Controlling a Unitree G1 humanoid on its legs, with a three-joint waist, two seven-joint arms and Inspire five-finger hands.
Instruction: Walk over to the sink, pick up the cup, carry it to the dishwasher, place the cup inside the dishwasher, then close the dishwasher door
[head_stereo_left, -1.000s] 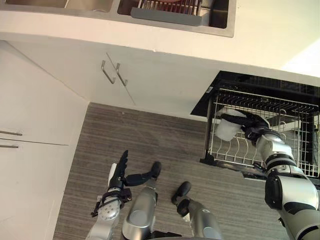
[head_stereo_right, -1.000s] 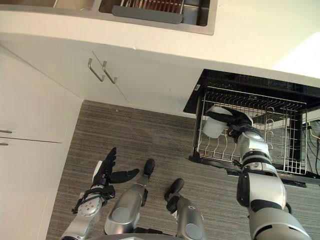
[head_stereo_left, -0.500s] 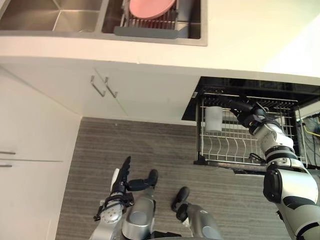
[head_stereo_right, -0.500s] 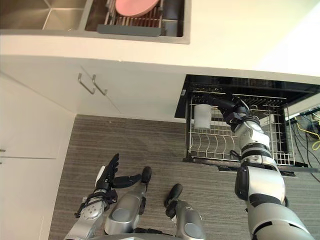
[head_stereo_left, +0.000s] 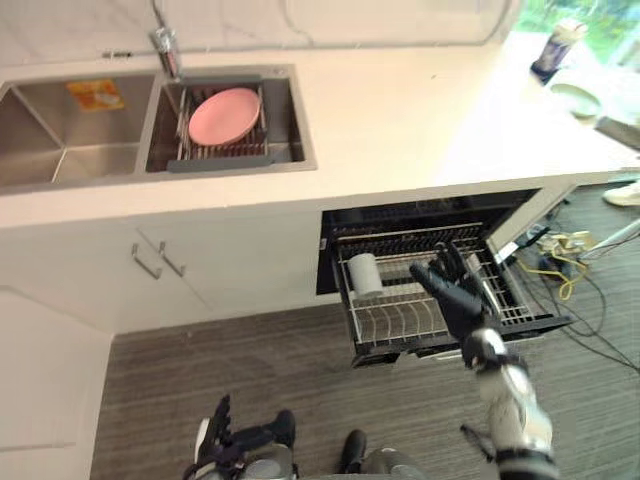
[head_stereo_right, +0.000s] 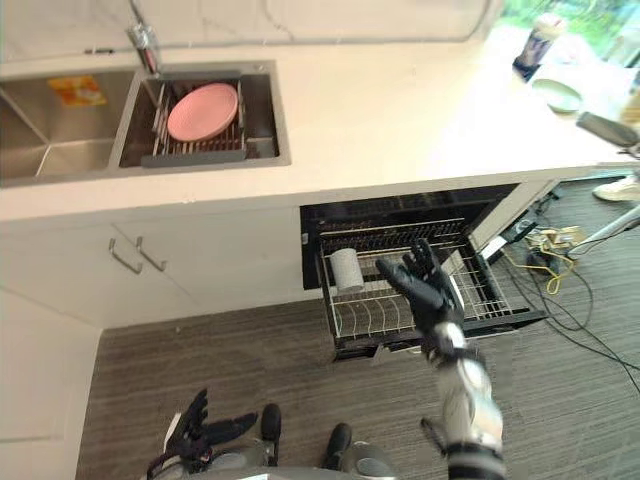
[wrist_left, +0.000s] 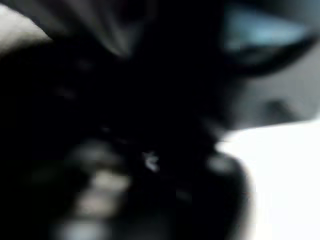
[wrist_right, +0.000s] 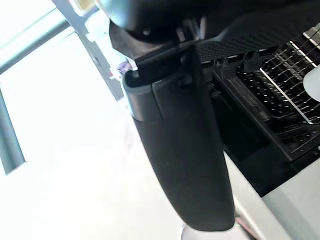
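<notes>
The white cup (head_stereo_left: 366, 274) lies on its side in the pulled-out wire rack (head_stereo_left: 425, 312) of the open dishwasher (head_stereo_left: 400, 215), at the rack's 10 o'clock corner. The right hand (head_stereo_left: 455, 290) hovers over the rack with fingers spread, released and holding nothing; the cup lies at its 10 o'clock, apart from it. The left hand (head_stereo_right: 200, 432) shows at 7 o'clock, fingers loosely spread and empty. In the countertop (head_stereo_left: 400, 120), the sink (head_stereo_left: 40, 150) holds an orange label (head_stereo_left: 92, 95), its print too small to read, and a pink plate (head_stereo_left: 225, 113) in a drainer.
</notes>
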